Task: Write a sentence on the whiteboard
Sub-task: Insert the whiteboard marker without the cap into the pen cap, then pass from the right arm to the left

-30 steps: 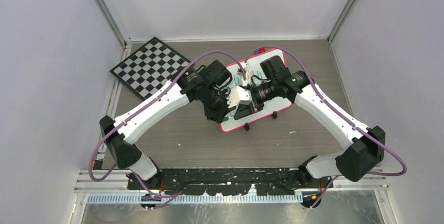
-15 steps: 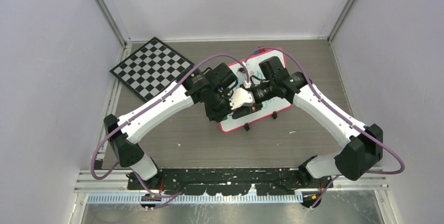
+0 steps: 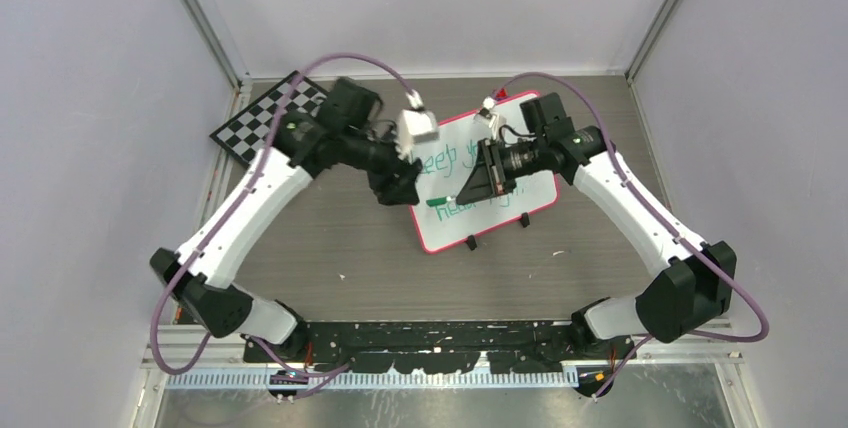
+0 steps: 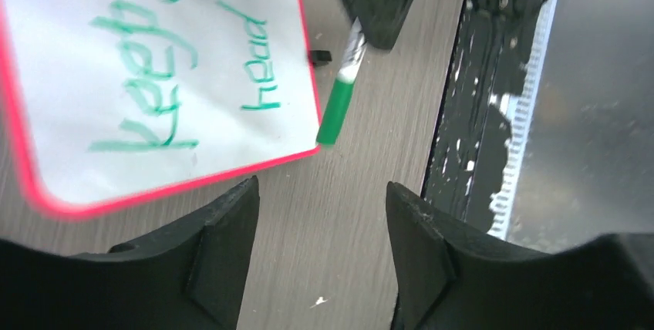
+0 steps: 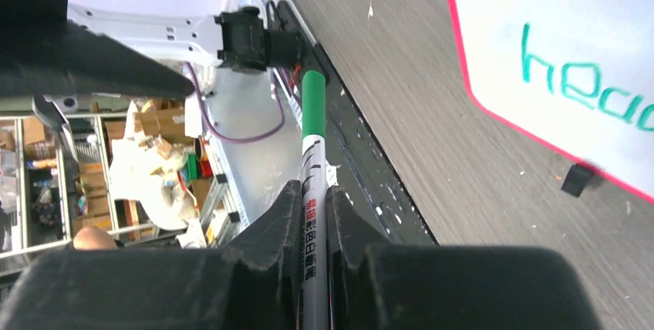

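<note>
Right wrist: fingers (image 5: pixel 271 247) clamp marker (image 5: pixel 312 126) (left gripper (image 4: pixel 320 191) parted).

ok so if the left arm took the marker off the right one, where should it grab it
Probably the green cap end of the marker: it sticks out clear past the right gripper, which is shut on the white barrel. Bring the open left gripper in from the cap's side, jaws across it.

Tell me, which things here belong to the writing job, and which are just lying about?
Part of the job:
- whiteboard
- green sentence written on it
- green marker, clamped in the right gripper

Just lying about:
- checkered chessboard, left of the whiteboard
</note>
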`<state>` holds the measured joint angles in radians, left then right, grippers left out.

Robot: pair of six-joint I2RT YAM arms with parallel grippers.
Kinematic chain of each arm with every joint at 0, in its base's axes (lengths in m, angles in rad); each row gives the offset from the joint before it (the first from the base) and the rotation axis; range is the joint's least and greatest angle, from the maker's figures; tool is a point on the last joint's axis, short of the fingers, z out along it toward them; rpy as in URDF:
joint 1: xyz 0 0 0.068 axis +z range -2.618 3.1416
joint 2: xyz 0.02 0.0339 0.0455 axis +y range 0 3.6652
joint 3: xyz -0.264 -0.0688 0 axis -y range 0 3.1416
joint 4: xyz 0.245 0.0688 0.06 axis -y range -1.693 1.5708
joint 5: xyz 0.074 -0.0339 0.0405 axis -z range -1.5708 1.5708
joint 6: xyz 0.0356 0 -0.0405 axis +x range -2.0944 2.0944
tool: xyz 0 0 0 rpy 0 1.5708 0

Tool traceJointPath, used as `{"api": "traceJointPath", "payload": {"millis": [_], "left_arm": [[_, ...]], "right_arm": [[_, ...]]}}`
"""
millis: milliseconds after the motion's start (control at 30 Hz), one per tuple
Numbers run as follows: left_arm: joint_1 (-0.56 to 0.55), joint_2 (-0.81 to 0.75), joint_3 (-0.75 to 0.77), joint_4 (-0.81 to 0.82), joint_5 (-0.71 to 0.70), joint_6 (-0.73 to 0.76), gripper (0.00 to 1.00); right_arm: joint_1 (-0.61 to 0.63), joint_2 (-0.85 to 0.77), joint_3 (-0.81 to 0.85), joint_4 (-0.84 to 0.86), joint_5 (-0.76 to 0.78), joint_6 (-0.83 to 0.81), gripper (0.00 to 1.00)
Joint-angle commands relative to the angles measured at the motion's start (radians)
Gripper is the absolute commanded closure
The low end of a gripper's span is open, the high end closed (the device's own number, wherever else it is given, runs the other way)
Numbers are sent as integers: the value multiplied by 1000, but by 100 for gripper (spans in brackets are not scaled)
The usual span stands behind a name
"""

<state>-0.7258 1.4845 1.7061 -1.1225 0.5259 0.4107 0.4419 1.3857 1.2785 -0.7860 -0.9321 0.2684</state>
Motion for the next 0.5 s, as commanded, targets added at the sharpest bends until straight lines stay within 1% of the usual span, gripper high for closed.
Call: {"api": "traceJointPath", "payload": {"millis": [0,67,133,233,333,467], "left_arm": [[177,-115,-78,119,341,-125,33],[249,-129,-127,185,476,-224,29],[284,-136,-199,284,546,-345,26],[286,-150,-283,427,565,-486,26],[282,-162,-365,594,623,-635,29],[264,-163,-418,662,632,-674,33]], "right_arm": [[-40,-43,91,24,-92,-38,100],[-44,-43,106,24,-129,-51,100],[-42,-46,108,61,-166,-29,100],[-39,-58,107,122,-204,25,100],[-27,-62,122,130,-207,46,100],[11,-59,133,129,-211,56,100]]}}
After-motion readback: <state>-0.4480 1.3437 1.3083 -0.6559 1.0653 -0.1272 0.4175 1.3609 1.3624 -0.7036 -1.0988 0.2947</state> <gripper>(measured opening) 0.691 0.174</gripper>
